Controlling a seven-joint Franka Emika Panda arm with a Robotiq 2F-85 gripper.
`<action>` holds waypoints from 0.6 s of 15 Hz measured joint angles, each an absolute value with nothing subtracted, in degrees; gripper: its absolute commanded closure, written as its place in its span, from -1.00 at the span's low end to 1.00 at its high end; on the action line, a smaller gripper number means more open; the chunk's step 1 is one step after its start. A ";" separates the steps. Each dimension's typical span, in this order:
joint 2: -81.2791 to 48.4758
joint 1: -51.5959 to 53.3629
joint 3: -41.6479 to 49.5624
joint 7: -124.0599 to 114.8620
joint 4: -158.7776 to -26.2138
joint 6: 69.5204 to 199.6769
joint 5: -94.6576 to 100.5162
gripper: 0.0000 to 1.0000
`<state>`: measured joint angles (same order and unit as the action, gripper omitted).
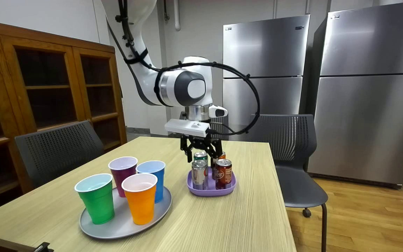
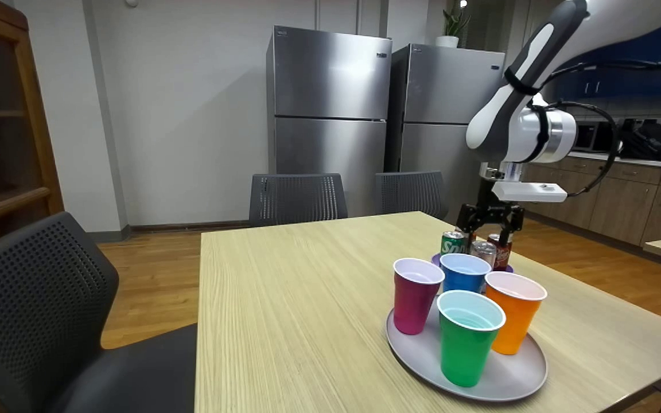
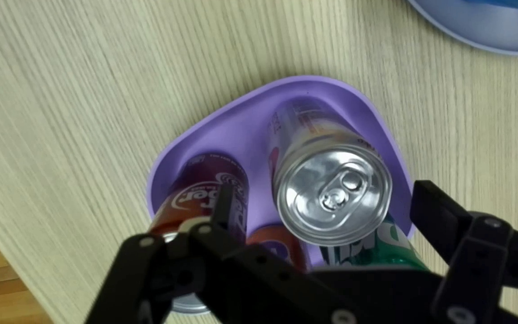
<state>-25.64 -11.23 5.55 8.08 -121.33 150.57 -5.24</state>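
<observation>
In an exterior view, the black two-fingered gripper (image 1: 204,157) hangs over a purple, round-cornered plastic tray (image 1: 211,193) on a pale wooden table (image 1: 250,224). In the tray stand a silver metal can (image 1: 199,177), a dark red metal can (image 1: 224,176) and, behind the silver one, a green metal can (image 1: 200,156).

In an exterior view, I see a round grey plate (image 2: 514,380) bearing a purple plastic cup (image 2: 412,307), a blue plastic cup (image 2: 461,276), an orange plastic cup (image 2: 517,315) and a green plastic cup (image 2: 465,353).

In the wrist view, the gripper is unclenched, its fingers (image 3: 439,211) wide apart and the silver can showing between them, gaps on both sides. One finger overlaps the dark red can; I can't tell whether they touch. Part of an orange metal can (image 3: 281,243) shows beside the green one.
</observation>
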 measured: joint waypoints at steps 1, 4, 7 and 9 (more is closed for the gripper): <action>-25.25 -11.23 5.55 8.08 -121.39 150.59 -5.24 -1.00; -23.46 -11.23 5.55 8.08 -122.03 150.65 -5.24 -1.00; -20.59 -11.23 5.56 8.08 -123.55 150.84 -5.24 -1.00; -18.14 -11.17 5.55 8.08 -124.91 150.94 -5.24 -1.00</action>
